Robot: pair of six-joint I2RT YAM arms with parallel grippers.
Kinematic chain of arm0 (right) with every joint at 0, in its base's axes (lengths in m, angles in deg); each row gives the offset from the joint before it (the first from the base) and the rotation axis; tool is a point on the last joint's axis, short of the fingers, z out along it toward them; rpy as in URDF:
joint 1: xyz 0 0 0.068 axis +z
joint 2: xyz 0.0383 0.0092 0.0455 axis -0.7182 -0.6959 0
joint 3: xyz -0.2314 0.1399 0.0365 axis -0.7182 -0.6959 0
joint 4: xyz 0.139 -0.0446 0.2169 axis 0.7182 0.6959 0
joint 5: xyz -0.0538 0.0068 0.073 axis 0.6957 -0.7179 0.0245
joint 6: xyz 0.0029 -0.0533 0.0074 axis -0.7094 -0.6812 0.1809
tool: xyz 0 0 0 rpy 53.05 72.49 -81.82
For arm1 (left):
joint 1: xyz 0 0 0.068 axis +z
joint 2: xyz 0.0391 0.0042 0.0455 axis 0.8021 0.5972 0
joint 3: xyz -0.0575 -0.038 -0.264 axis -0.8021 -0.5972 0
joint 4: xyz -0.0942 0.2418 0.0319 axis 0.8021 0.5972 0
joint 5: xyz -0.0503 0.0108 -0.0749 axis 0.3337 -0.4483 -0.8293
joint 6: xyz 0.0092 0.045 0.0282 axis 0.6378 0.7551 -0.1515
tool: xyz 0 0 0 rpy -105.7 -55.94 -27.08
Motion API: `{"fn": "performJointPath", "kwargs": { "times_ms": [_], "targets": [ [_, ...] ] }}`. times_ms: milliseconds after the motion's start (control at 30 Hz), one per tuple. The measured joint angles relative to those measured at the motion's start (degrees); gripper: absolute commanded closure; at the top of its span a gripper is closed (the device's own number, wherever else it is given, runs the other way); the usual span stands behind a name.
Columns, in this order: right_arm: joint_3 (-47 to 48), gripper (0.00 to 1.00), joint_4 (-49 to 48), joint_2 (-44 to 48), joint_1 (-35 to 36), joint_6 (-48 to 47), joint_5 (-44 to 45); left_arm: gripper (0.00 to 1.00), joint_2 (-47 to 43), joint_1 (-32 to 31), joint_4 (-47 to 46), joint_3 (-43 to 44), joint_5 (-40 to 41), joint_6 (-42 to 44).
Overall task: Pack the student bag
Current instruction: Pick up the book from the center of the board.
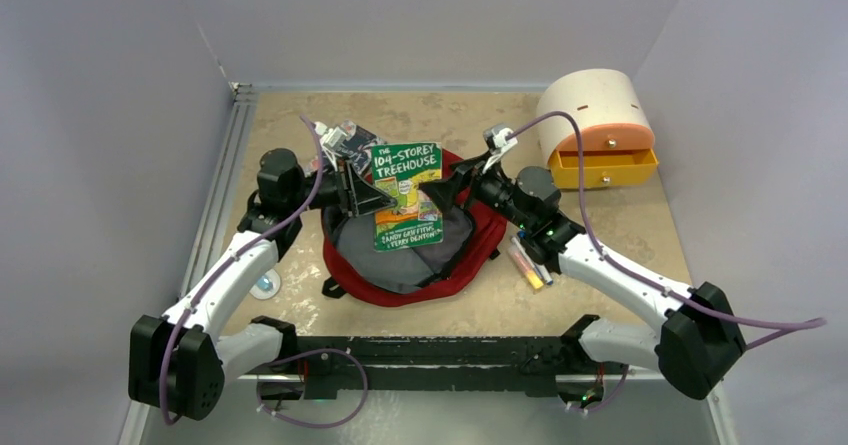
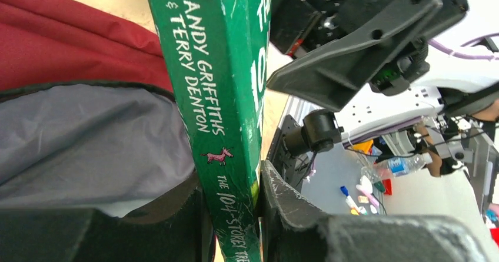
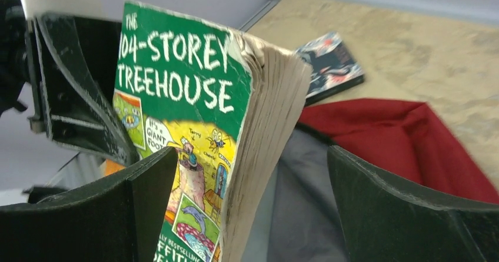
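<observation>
The student bag lies open in the middle of the table, dark red with its grey lining showing. A green paperback, "The 104-Storey Treehouse", is held upright above the bag's opening. My left gripper is shut on the book's spine, which is pinched between its black fingers. My right gripper stands open around the page edge. There is a wide gap between the pages and its right finger, and the bag lies below.
A cream-and-orange drawer box with its yellow drawer pulled out stands at the back right. Markers lie just right of the bag. A dark book lies behind the bag, and a small round object to its left.
</observation>
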Motion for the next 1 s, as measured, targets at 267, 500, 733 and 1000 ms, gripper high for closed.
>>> {"fn": "performJointPath", "kwargs": {
  "times_ms": [267,500,733,1000],
  "targets": [
    [0.2,0.02,0.2,-2.3,-1.9,3.3,-13.5,1.0,-0.1,0.0,-3.3,1.1,-4.7,0.4],
    [0.2,0.2,-3.5,-2.8,-2.5,5.6,-22.0,1.0,-0.2,0.0,-7.9,4.1,-6.6,-0.2],
    [0.2,0.6,-7.5,-3.7,-2.5,7.7,-26.8,0.86,-0.2,0.0,-9.8,4.3,-7.1,-0.4],
    [-0.4,0.98,-9.5,-3.4,-2.5,7.4,-27.8,0.53,-0.2,0.3,-8.5,4.4,-4.4,-0.3]
  ]
}}
